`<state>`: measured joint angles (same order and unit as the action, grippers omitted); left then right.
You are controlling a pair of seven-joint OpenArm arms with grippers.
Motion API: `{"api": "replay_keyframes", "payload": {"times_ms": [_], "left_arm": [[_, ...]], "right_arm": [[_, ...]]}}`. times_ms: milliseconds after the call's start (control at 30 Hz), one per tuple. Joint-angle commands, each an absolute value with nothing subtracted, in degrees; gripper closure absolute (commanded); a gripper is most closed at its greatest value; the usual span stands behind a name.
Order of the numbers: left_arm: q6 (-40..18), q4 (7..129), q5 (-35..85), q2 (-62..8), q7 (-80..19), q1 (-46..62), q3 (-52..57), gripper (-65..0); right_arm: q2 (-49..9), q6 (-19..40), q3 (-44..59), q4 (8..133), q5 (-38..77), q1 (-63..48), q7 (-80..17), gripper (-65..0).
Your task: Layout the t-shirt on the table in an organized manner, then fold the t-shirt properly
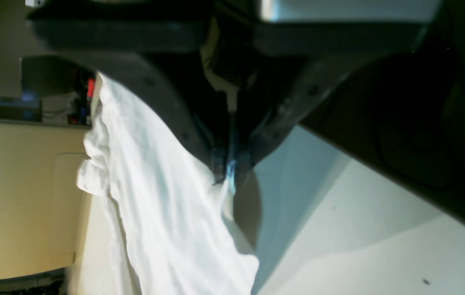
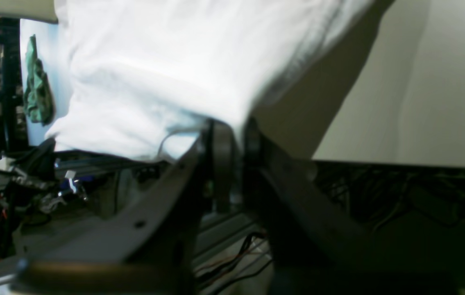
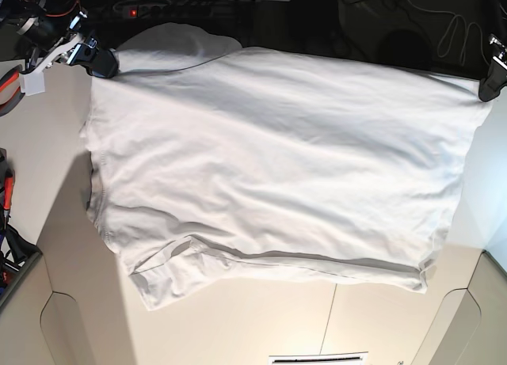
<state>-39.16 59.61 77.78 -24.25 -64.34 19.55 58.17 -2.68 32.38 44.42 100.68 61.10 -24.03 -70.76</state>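
The plain white short-sleeved cotton t-shirt (image 3: 277, 167) is stretched wide between the two arms, spread above the large flat off-white surface (image 3: 261, 325), one side edge and one sleeve hanging toward the near edge. In the base view the right tool (image 3: 107, 64) pinches the shirt's upper corner at the far left, and the left tool (image 3: 487, 88) pinches the opposite corner at the far right. The left wrist view shows the left tool (image 1: 230, 176) clamped tight on a fold of white cloth, which drapes down over the pale surface (image 1: 379, 229). The right wrist view shows the right tool (image 2: 232, 131) closed on the shirt's (image 2: 166, 73) edge, the cloth blurred.
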Motion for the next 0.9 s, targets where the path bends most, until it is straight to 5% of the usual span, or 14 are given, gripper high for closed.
{"api": "replay_keyframes", "payload": {"times_ms": [0,467,867], "left_arm": [[-40.0,60.8,80.4,-25.7,-63.4,20.0,59.3,0.0],[-40.0,61.0,82.6,-25.7,-62.8,15.4,57.8,0.0],[-40.0,61.0,58.7,-25.8,-48.4,2.3,46.8,0.0]], "right_arm": [[-3.2,32.8,45.6,102.4,62.6,-24.5,-70.0,0.0],[-3.1,33.2,42.8,106.6,58.7,-18.0,-65.7,0.0],[-3.2,31.6,30.4,104.4,34.2,-6.2,-52.4,0.0]]}}
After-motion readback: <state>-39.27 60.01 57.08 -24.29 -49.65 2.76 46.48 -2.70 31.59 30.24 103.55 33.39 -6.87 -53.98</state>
